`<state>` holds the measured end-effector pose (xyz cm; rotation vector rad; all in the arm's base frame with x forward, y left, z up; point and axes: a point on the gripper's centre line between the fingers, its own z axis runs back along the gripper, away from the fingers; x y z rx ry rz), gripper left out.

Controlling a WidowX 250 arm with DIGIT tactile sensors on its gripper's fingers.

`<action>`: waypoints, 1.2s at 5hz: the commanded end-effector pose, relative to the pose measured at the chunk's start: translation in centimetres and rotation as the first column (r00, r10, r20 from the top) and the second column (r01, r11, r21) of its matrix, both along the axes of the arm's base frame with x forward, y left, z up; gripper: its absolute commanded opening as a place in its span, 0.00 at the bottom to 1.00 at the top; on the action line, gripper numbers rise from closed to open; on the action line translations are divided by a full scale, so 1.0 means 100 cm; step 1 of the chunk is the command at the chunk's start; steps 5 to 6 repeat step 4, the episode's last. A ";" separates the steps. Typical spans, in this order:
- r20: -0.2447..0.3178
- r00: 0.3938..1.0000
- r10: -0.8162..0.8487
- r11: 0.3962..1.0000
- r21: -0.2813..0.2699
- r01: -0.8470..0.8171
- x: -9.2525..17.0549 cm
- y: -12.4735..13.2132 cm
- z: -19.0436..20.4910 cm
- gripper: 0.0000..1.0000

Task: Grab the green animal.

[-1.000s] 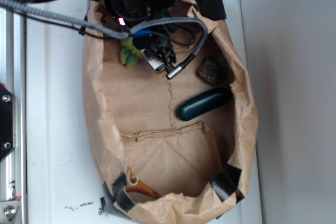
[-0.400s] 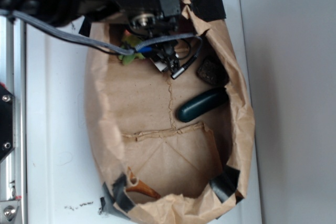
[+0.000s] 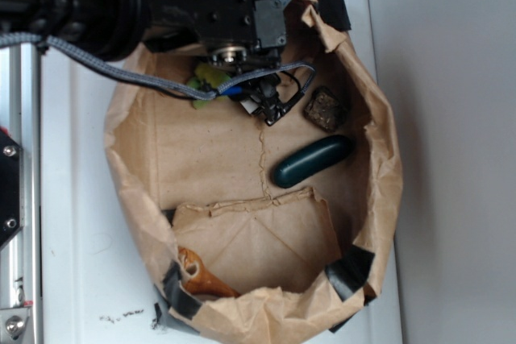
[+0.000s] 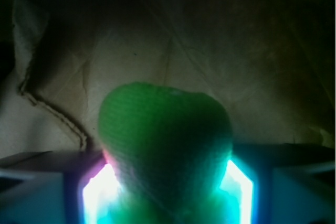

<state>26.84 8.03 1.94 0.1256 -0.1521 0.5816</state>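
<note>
- Wrist view: we see the green animal (image 4: pixel 165 145) filling the lower middle, wedged between the two lit fingers (image 4: pixel 97 195) of the claw (image 4: pixel 167 192), touching both. We read the claw as clenched on the toy.
- Exterior view: the green animal (image 3: pixel 205 84) shows as a scrap of lime fuzz at the far end of the paper bag (image 3: pixel 133 175), mostly hidden under the arm; the claw (image 3: pixel 242 90) sits right over it.
- Elsewhere in the bag: a dark green oblong (image 3: pixel 312 160) mid-floor, a brown lump (image 3: pixel 326 109) near the right wall, a tan curl (image 3: pixel 201 278) at the near end. All well apart from the toy.
- Bag stands on the white bench (image 3: pixel 81 199).
- Handling, our judgement: plush, light, squashy; fuzz should resist slipping. Best held across the body, not the smooth head.
- Whether it is lifted clear of the bag floor, we probably cannot say; the wrist picture is too dim.
</note>
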 end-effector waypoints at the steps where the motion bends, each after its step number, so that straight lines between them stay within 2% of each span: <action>1: 0.114 0.987 -0.116 0.985 -0.115 0.129 0.007 -0.024 0.087 0.00; 2: 0.159 0.974 -0.160 0.978 -0.111 0.179 0.006 -0.046 0.120 0.00; 3: 0.202 0.927 -0.316 0.938 -0.079 0.338 -0.004 -0.066 0.144 0.00; 6: 0.219 0.925 -0.309 0.940 -0.073 0.332 -0.010 -0.065 0.141 0.00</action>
